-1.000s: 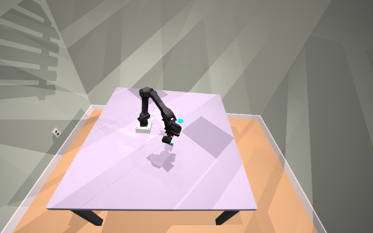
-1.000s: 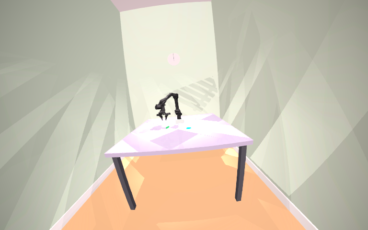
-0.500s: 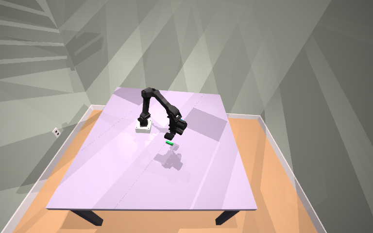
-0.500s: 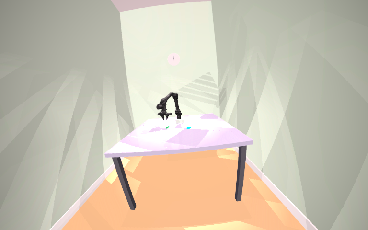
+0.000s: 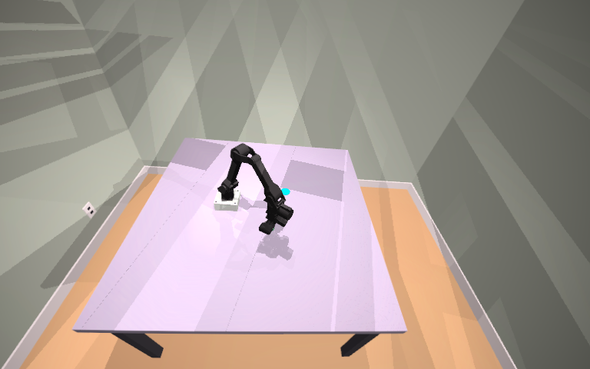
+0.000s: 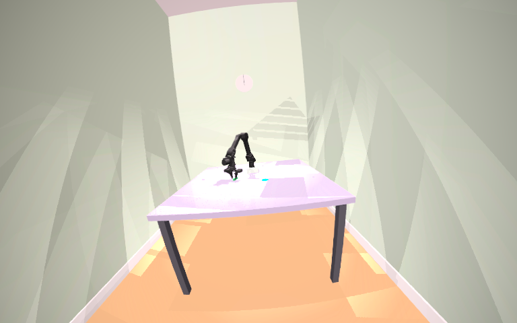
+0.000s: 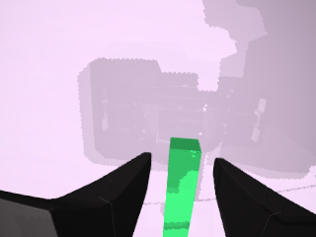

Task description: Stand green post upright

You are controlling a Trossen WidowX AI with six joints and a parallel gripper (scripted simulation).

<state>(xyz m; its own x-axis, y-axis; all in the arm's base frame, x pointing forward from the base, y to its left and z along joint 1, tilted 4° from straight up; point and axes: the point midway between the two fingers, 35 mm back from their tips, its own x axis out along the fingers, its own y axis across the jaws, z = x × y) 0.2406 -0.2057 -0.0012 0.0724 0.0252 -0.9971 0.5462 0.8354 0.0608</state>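
The green post (image 7: pixel 182 197) lies on the table, its far end and top face plain in the wrist view and its near end cut off by the lower edge. My gripper (image 7: pixel 182 162) is open and low over it, one finger on each side, with a gap between each finger and the post. In the top view the arm hides nearly all of the post. The flat cyan circle (image 5: pixel 285 191) (image 6: pixel 264 180) is empty. It lies to the right of the gripper in the exterior view and is out of the wrist view.
The pale lilac table (image 5: pixel 278 295) (image 6: pixel 213 202) carries the arm's white base (image 5: pixel 227 204), which stands behind and left of the gripper in the top view. Shadows of the arm and hand fall around the post.
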